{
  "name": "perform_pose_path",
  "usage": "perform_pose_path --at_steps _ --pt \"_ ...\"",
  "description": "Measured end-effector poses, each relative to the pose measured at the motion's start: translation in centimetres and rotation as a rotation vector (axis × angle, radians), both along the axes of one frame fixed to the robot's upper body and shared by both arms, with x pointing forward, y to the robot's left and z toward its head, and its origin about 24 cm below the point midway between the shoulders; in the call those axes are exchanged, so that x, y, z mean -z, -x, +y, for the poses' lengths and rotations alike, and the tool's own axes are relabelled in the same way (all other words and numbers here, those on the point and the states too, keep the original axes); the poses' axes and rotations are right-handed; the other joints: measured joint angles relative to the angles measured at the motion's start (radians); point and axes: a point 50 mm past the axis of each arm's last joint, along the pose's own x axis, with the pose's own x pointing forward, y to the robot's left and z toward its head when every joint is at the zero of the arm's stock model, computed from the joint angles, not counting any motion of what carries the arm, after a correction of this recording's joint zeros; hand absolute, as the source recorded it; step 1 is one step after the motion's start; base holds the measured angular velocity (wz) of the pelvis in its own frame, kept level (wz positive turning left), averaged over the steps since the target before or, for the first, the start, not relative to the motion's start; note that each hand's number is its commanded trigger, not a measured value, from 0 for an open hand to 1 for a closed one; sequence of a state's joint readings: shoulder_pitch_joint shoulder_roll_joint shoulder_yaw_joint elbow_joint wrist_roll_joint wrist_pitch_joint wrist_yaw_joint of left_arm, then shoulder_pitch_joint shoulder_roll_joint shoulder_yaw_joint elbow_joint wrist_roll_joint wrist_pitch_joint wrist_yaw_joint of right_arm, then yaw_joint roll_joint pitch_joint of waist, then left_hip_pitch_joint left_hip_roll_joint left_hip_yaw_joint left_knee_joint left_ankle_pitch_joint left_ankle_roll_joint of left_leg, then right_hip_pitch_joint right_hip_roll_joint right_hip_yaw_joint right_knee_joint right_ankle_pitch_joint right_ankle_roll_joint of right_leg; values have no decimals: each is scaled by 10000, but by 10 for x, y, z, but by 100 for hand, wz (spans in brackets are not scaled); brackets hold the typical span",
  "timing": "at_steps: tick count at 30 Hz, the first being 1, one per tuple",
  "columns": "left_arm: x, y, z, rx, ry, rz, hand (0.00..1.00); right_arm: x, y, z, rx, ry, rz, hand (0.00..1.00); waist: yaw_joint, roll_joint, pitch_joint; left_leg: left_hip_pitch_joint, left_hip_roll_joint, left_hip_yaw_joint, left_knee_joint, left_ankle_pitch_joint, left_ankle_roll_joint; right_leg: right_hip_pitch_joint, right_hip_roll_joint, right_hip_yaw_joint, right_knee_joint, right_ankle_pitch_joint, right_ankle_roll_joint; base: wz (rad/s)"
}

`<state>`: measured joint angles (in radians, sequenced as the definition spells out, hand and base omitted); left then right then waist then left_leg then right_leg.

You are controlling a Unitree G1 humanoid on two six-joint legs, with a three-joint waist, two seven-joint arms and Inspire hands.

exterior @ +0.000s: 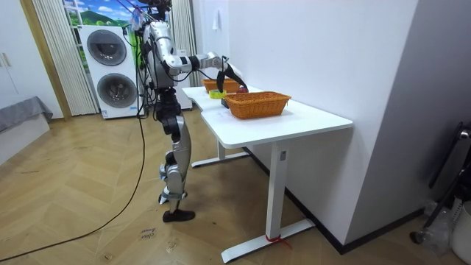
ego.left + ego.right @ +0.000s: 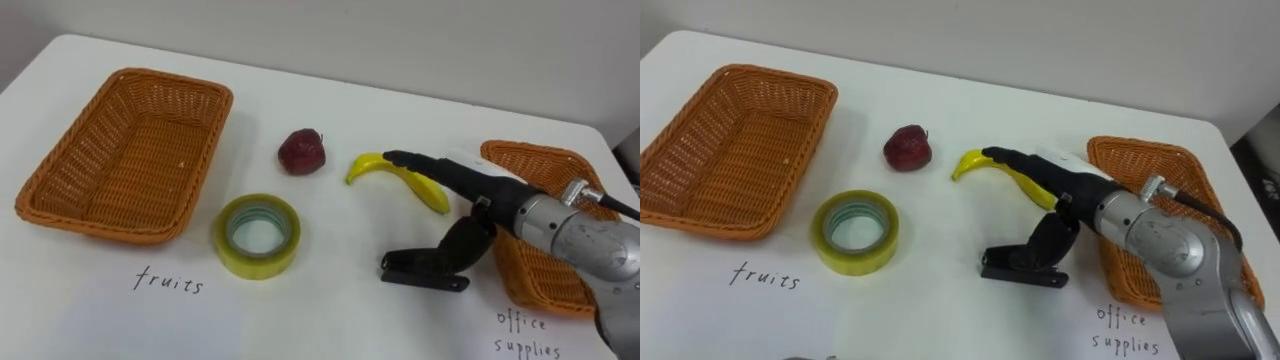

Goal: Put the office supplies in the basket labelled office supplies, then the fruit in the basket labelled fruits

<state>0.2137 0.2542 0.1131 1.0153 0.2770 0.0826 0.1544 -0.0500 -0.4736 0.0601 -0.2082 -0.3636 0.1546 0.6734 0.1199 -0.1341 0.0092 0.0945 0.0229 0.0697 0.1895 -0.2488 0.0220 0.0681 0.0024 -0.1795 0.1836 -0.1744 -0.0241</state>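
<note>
Reaching over the smooth white bench [image 2: 330, 290], the right hand [image 2: 470, 185] holds its dark fingers straight and apart from the thumb, lying across the curved yellow banana [image 2: 365, 166] without clamping it. A round dark-red fruit [image 2: 301, 151] sits just beside the banana, and a glossy yellow tape roll [image 2: 258, 236] lies nearer. Rectangular woven wicker baskets flank them: the left basket [image 2: 140, 150] and the right basket [image 2: 535, 152].

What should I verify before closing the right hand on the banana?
1. Right hand above banana, fingers straight along it: ok.
2. Thumb on the near side, apart from the banana: ok.
3. Banana gripped: not ok, hand open.
4. Fruits basket has room: ok, nothing in it.
5. Route to it past red fruit and tape roll: cannot tell clearance.
</note>
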Motion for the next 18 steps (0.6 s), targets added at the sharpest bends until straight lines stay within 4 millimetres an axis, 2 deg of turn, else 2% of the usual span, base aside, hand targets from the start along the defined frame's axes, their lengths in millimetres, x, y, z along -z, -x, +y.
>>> perform_pose_path --at_steps 4,12,18 --pt "0 -2 0 8 1 -36 0 1 0 0 12 71 21 0 -2 20 8 11 -2 3 -2 0 0 12 12 -3 3 0 0 0" --pt "1 3 1 -125 -46 294 0 19 4 -5 394 767 1063 0 -9 84 11 -22 -1 5 -67 4 6 -23 -3 -45 10 3 4 0" --pt "1 3 0 -50 -116 415 0 26 7 -5 320 1221 1561 0 -20 91 -11 -47 -9 8 -10 13 10 -36 -8 -121 7 3 4 1"
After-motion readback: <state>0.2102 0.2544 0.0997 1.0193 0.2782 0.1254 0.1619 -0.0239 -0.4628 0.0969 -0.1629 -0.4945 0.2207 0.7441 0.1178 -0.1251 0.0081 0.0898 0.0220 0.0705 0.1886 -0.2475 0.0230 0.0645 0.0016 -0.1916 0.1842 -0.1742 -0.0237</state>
